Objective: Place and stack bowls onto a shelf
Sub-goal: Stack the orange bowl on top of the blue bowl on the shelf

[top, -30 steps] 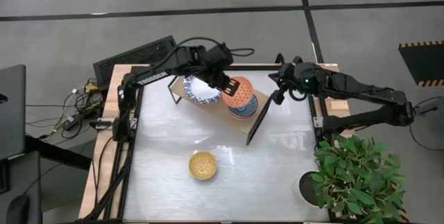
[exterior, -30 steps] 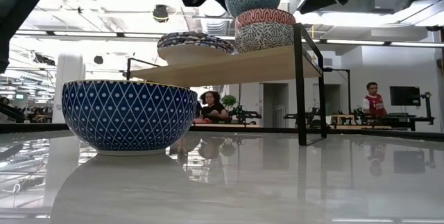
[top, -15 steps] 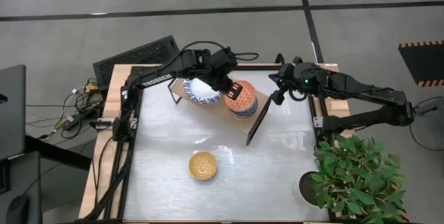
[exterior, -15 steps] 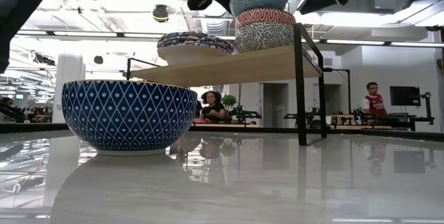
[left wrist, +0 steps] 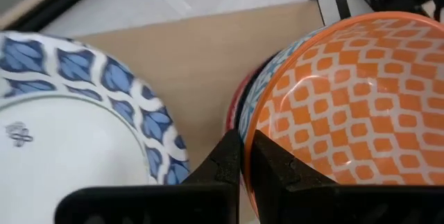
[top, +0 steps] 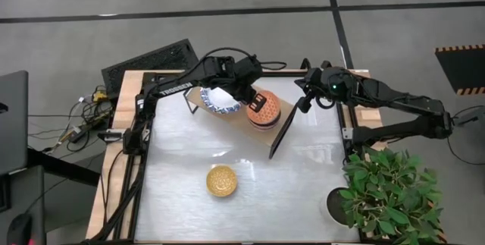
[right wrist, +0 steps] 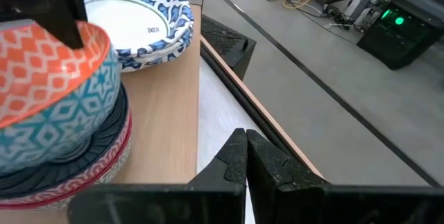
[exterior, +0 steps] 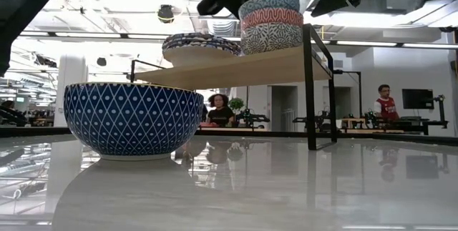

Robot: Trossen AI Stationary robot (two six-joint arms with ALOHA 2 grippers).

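Observation:
The shelf (exterior: 243, 63), a light-wood board on black legs, stands at the table's far side. On it are wide white bowls with blue rims (top: 220, 102) and, to their right, a stack of patterned bowls (exterior: 272, 34). My left gripper (left wrist: 244, 156) is shut on the top bowl (left wrist: 347, 92), which is teal outside and orange inside. My right gripper (right wrist: 244, 156) hangs shut beyond the shelf's right end and holds nothing. A blue-patterned bowl (exterior: 134, 120) with a yellow inside (top: 221, 180) stands on the table near the front. My left gripper pinches the orange-inside bowl's rim (left wrist: 248, 123) on the side next to the white bowls. One finger is inside the bowl and one outside. The fingers slant down from the table's left. The bowl is upright, slightly tilted, its bottom down in the red-patterned bowl (exterior: 272, 18) beneath.
The shelf's black end frame (top: 280, 135) slants across the table right of the stack. A potted plant (top: 386, 192) stands at the near right corner. A black slab (top: 148, 59) lies beyond the table's far left corner. People show in the room behind.
My left gripper has gone down and a little toward the table's right with the orange-inside bowl. The bowl has sunk from above the stack into its top bowl and now covers it from above.

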